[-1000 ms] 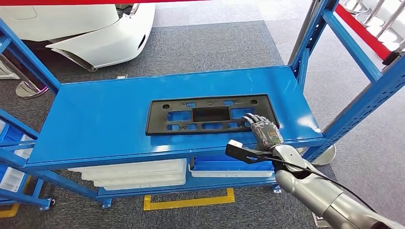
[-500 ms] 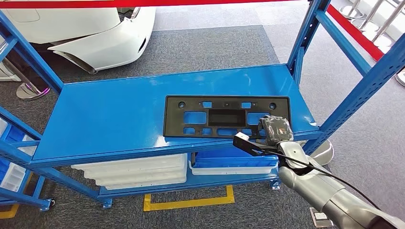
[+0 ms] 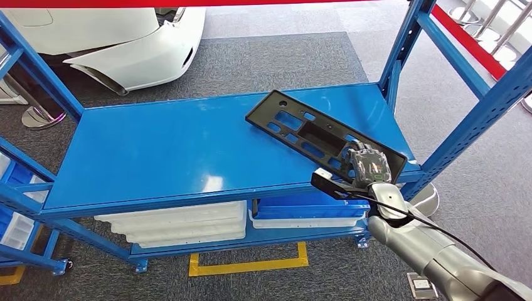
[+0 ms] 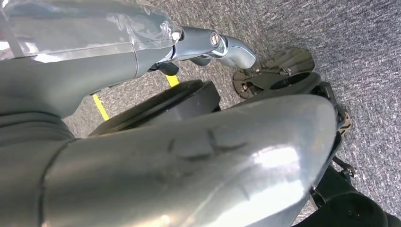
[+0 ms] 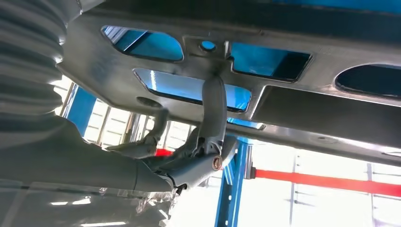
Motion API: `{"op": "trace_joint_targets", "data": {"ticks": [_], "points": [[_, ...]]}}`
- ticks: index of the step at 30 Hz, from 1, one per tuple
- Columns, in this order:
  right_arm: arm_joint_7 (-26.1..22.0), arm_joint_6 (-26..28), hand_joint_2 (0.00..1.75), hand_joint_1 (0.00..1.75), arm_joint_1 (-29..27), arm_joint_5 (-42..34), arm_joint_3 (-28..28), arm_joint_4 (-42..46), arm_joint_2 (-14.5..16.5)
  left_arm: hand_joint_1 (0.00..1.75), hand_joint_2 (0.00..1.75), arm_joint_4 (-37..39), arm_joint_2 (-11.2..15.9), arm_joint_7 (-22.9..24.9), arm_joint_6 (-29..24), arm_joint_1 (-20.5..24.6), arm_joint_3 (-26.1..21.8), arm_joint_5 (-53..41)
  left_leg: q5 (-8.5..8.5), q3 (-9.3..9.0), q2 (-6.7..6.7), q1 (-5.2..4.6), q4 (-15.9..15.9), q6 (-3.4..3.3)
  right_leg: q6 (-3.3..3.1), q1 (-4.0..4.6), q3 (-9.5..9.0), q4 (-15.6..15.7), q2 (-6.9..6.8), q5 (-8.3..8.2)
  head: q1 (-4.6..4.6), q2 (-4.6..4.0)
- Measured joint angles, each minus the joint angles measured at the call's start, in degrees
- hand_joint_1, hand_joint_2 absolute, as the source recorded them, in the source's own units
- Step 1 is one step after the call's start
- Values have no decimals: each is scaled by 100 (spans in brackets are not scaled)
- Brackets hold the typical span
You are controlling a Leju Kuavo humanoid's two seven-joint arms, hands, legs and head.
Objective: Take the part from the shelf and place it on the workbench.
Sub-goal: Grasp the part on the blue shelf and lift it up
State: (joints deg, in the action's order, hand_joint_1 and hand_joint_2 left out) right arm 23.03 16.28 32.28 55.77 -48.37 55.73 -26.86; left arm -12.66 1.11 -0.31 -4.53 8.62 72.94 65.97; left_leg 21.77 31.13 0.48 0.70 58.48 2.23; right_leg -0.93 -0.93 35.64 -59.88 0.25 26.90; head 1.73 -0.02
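The part is a flat black plastic plate [image 3: 301, 128] with several cut-out windows. It lies slanted across the right half of the blue shelf [image 3: 157, 150], far end toward the middle, near end over the front right corner. My right hand [image 3: 370, 164] grips that near end from the front edge. In the right wrist view the plate's top face shows upside down, with my grey fingers reaching down to it. My left hand [image 4: 227, 45] hangs over the carpet with a finger stretched out and nothing in it.
Blue uprights [image 3: 477, 113] frame the shelf on the right and at the far right corner. White trays [image 3: 182, 227] and a blue bin [image 3: 301, 216] sit on the lower level. A white car bumper [image 3: 125, 44] lies beyond the shelf; yellow tape [image 3: 251, 263] marks the floor.
The plate has swung from lying square with the shelf's front edge to a slant, its far end turning away from me. My right hand stayed on its near right end.
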Motion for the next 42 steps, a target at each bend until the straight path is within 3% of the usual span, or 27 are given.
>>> {"op": "trace_joint_targets", "data": {"ticks": [17,42], "points": [[425,-74,175,0,-37,354,109,586,23,0,0,0,1,-35,-15,-22,-1,40,-5,10,-6,2,-1,8,-9,5,14,0,-13,7,4,-1],[632,-273,175,0,-91,503,327,1711,22,0,0,0,1,-39,-15,-28,-1,72,11,12,-6,2,-6,4,-14,6,20,0,-11,36,3,-2]]}}
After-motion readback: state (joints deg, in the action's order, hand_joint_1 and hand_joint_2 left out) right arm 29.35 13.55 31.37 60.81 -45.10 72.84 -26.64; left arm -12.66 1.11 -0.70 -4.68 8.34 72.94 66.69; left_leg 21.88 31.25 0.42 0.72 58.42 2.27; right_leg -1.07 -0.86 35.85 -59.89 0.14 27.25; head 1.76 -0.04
